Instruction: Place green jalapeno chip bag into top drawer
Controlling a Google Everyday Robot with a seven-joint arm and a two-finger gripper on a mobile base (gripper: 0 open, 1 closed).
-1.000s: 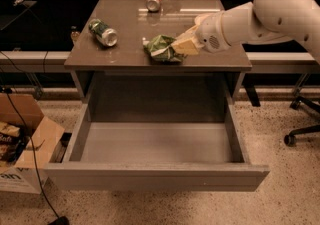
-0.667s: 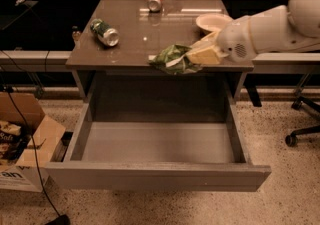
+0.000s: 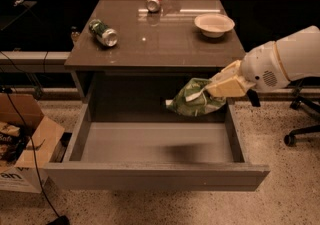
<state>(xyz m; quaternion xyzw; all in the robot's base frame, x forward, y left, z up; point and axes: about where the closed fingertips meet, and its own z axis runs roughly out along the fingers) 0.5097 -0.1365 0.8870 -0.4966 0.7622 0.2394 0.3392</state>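
The green jalapeno chip bag [image 3: 194,105] is being held above the top drawer [image 3: 155,176].
It is being clamped by the gripper [image 3: 199,94], far right; its lettering cannot be read.

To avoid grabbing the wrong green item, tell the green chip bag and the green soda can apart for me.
The green jalapeno chip bag is crinkly and soft; the green soda can is a rigid cylinder. The bag is the bigger one. The bag hangs from the gripper, shut on it, above the open top drawer; the can lies on its side on the cabinet top. Both are green.
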